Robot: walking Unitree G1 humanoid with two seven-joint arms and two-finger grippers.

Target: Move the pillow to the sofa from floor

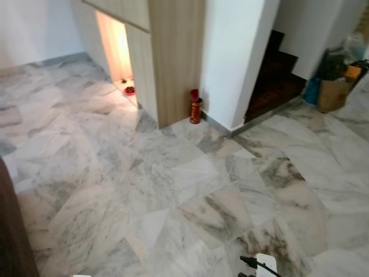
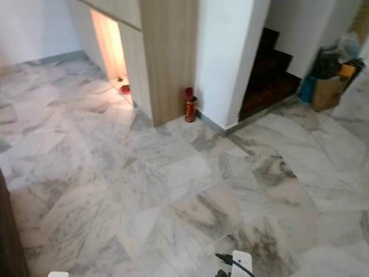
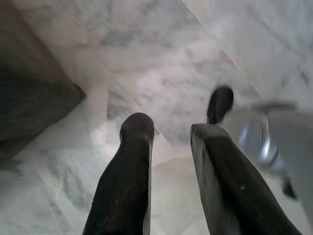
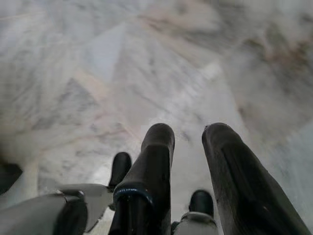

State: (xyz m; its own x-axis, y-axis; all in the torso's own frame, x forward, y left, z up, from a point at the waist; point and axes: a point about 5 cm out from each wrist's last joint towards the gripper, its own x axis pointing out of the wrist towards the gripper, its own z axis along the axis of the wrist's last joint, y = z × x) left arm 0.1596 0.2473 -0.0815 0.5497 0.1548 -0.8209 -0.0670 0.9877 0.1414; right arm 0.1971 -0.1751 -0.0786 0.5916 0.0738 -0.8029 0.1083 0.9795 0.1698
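- No pillow is showing up in these frames, so its position relative to the fingers and its long axis cannot be told.
- The left gripper (image 3: 168, 129) is hanging over the marble floor (image 1: 173, 173), fingers spread and holding nothing.
- The right gripper (image 4: 188, 134) is hanging likewise, fingers parted, empty.
- Open floor is stretching ahead, ending at a wooden cabinet (image 1: 173, 57), a red canister (image 1: 196, 107), dark stairs (image 1: 277, 75) and a cardboard box (image 1: 333, 92).
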